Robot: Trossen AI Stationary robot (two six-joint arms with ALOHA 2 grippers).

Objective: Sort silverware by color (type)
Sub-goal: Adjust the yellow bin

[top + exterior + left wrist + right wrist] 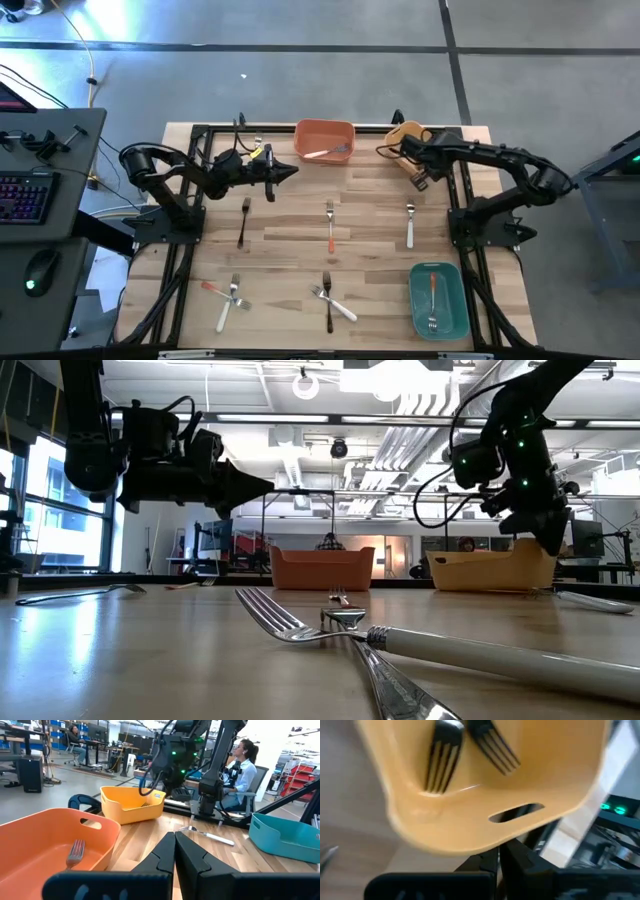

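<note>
The left gripper (290, 170) hangs empty with its fingers pressed together, between the black-handled fork (243, 221) at its 7 o'clock and the orange bin (324, 141) at 1 o'clock. That fork's long axis runs 12 to 6, tines at the 12 end. The right gripper (421, 181), also pinched closed, sits by the yellow bin (404, 134), farther off, so the left arm is nearer.

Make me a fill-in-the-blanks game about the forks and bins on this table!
1. The teal bin holds a fork with a ____ handle.
2. The yellow bin holds ____ forks.
3. The left gripper hovers beside the ____ bin.
4. The right gripper is next to the ____ bin.

Missing words: red-orange; two; orange; yellow
</note>
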